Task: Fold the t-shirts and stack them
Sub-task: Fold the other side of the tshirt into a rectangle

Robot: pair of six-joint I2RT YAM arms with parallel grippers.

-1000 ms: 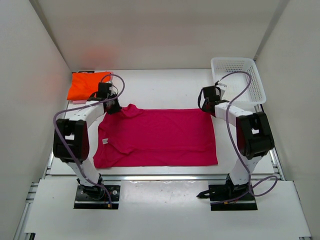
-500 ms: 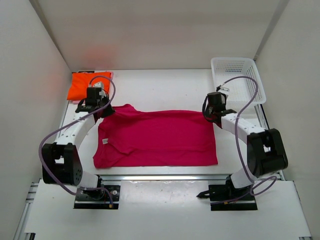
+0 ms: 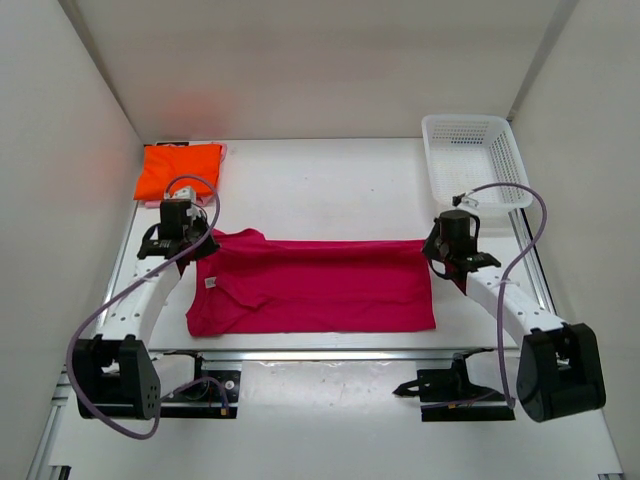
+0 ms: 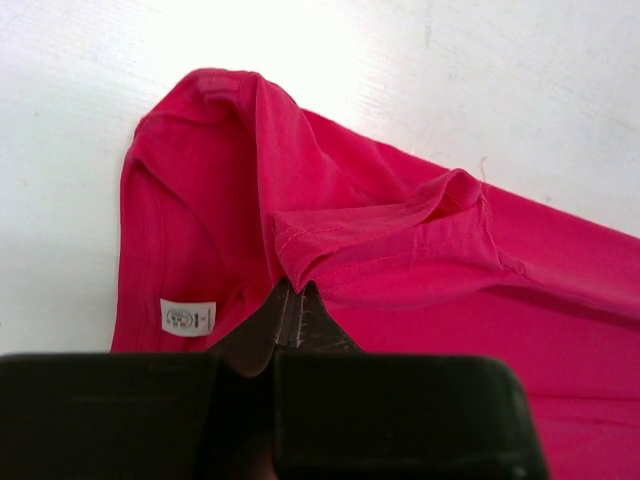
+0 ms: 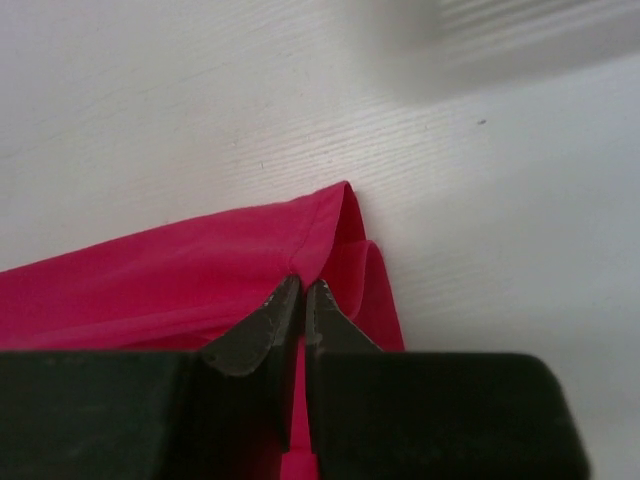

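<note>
Gripper, left (image 4: 297, 300): fingertips pressed together on a stitched fold of the magenta t-shirt (image 4: 400, 250), pinching it at the far left corner near the collar end.
Gripper, right (image 5: 300, 285): tips closed on the doubled corner of the same shirt's far right edge; two layers of fabric curl over just beyond the tips.
Shirt held, look: deep magenta, plain, soft knit with a fine seam line along the gripped fold; a small white label (image 4: 188, 318) shows on the left side.
Shirt held, place: spread across the middle of the white table (image 3: 330, 180), collar end to the left and straight hem to the right, the near part flat. The far edge is lifted and stretched fairly straight between the two grippers.
Shirt held, wrinkles: creases run from the left pinch toward the label; the right half lies smooth.
Orange t-shirt (image 3: 178, 170): folded into a neat block at the far left corner of the table, beyond the left gripper and apart from the magenta one.
Basket (image 3: 465, 118): white mesh, at the far right corner, beyond the right gripper and not touching the shirt.
In the way: each arm's purple cable loops above its wrist, clear of the fabric. The right gripper's body hides the fabric just under it in the top view.
</note>
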